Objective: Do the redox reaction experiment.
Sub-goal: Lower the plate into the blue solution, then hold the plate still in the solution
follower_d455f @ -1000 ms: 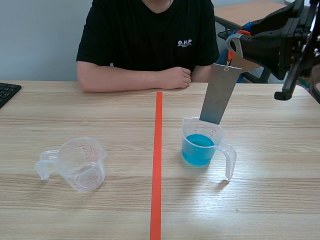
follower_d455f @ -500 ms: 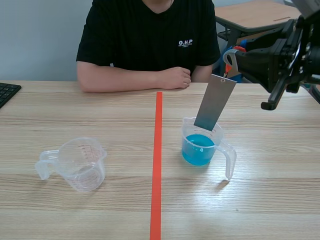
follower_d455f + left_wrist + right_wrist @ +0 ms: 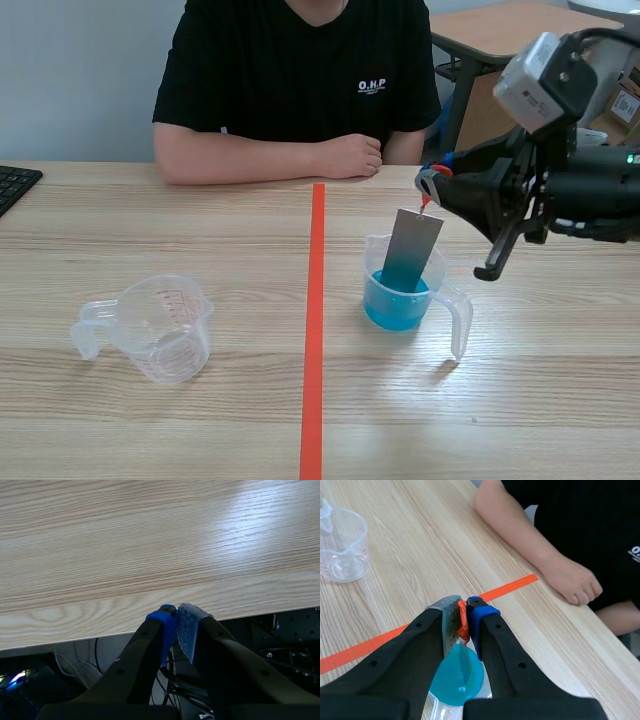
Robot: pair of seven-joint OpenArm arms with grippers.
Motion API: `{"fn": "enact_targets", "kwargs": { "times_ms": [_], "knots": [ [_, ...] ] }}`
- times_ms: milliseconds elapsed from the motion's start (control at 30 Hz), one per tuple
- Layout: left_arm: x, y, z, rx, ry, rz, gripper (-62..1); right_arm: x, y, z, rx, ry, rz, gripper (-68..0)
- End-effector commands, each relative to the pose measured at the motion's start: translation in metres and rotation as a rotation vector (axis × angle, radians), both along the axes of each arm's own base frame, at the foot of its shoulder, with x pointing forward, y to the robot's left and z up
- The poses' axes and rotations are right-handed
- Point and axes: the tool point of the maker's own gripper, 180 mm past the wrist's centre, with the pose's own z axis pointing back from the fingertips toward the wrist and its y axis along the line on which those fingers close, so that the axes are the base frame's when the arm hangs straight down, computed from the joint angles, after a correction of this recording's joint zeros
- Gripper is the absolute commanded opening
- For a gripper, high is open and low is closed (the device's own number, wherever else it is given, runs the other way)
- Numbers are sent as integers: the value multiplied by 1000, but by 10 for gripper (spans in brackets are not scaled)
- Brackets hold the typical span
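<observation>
A grey metal strip (image 3: 410, 253) hangs from a small orange-red tag (image 3: 428, 200) that my right gripper (image 3: 430, 184) is shut on. The strip's lower end dips into the blue liquid (image 3: 394, 296) inside a clear plastic measuring cup (image 3: 412, 292) right of the tape line. In the right wrist view the gripper (image 3: 463, 619) pinches the orange tag (image 3: 463, 623) directly above the blue liquid (image 3: 456, 676). A second, empty measuring cup (image 3: 160, 327) (image 3: 342, 545) stands on the left; it is also visible ahead of the right gripper. My left gripper (image 3: 176, 626) is shut on nothing, over the table's near edge.
A person sits across the table, forearms and a fist (image 3: 347, 155) resting on the far edge. A black keyboard corner (image 3: 14, 184) lies at the far left. An orange-red tape line (image 3: 314, 320) runs down the middle of the wooden table (image 3: 200, 420).
My right gripper has come down, lowering the metal strip from behind the cup's rim into the blue liquid. The left arm and the empty cup have not moved.
</observation>
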Motion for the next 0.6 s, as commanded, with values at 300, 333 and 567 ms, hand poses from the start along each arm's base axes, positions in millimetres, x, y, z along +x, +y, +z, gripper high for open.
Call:
{"fn": "enact_targets", "kwargs": {
  "times_ms": [300,333,567],
  "knots": [
    [4,-2,4,-5,-21,-1,-560,11,0,-12,-4,-3,8,-660],
    [4,-2,4,-5,-21,-1,-560,11,0,-12,-7,-3,9,-660],
    [4,-2,4,-5,-21,-1,-560,11,0,-13,-10,-5,10,-660]
  ]
}}
